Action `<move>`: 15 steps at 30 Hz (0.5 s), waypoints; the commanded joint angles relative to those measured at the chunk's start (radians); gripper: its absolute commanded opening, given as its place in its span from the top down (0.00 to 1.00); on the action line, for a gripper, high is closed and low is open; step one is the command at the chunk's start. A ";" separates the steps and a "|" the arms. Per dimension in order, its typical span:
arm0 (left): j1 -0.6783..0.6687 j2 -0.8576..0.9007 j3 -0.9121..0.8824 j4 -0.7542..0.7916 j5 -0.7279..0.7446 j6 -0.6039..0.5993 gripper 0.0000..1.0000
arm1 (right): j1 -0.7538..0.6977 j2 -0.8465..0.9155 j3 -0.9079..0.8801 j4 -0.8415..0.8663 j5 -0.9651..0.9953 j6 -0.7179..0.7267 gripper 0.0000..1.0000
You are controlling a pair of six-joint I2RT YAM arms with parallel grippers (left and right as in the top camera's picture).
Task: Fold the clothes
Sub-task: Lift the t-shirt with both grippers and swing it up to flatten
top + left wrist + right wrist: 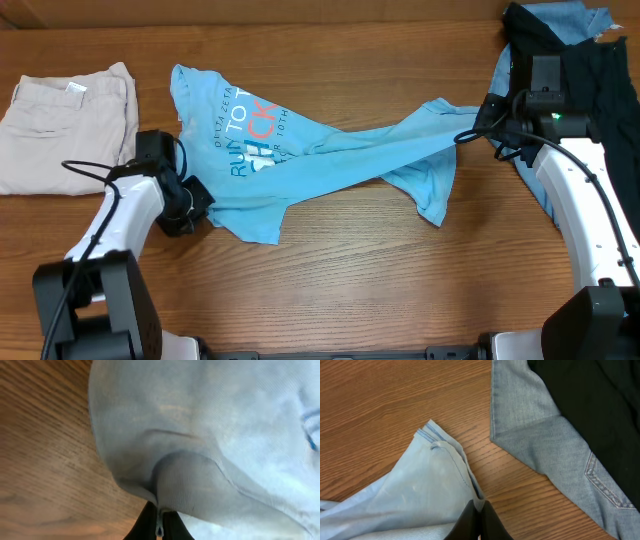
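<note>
The sky-blue T-shirt point(310, 150) with white and coral lettering lies crumpled and stretched across the middle of the table. My left gripper point(192, 205) is shut on its lower left edge; the left wrist view shows the fingers point(159, 527) pinching a fold of the cloth point(210, 435). My right gripper point(478, 122) is shut on the shirt's right end, which is pulled out toward it. In the right wrist view the fingers point(479, 522) pinch a hemmed corner of the shirt point(425, 485) above the wood.
Folded beige trousers point(65, 125) lie at the far left. A denim-blue garment point(545, 445) and a black garment point(600, 400) are piled at the far right point(575, 50), under and beside my right arm.
</note>
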 commanded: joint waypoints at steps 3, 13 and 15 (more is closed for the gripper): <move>0.000 -0.166 0.159 -0.069 -0.018 0.073 0.96 | -0.002 -0.024 0.008 0.000 -0.043 0.001 0.96; 0.002 -0.433 0.440 -0.264 -0.068 0.150 0.96 | -0.002 -0.255 0.113 -0.111 -0.089 0.001 0.96; 0.004 -0.470 0.502 -0.303 -0.097 0.150 0.96 | -0.002 -0.303 0.154 -0.154 -0.089 -0.001 0.96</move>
